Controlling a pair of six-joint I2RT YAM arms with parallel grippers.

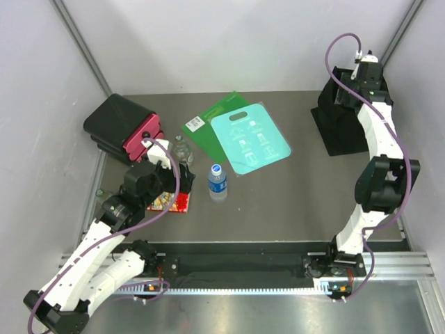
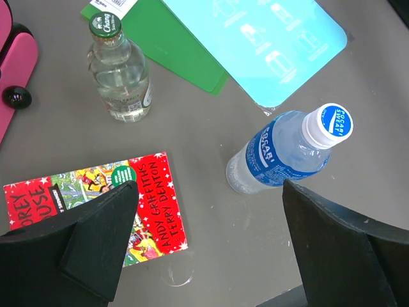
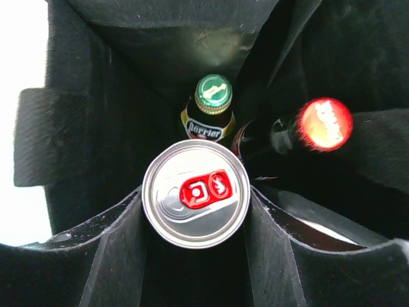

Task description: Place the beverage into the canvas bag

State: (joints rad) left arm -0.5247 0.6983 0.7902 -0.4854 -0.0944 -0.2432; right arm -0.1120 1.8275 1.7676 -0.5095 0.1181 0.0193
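Gripped a silver red-tabbed drink can (image 3: 192, 185) in the right hand (image 3: 195, 224), straight beneath it inside the floppy black canvas bag (image 3: 89, 64), seemingly for release beside two capped bottles (image 3: 213, 105). Held the left hand (image 2: 209, 192) wide open near a blue-labelled plastic bottle (image 2: 281, 153).

Robot lab test cell. Left arm (image 1: 78, 268) and right arm (image 1: 381, 130) bolted to an aluminium rail (image 1: 403, 264). Grey bench (image 1: 306, 202), white enclosure panels (image 1: 229, 42) all round.
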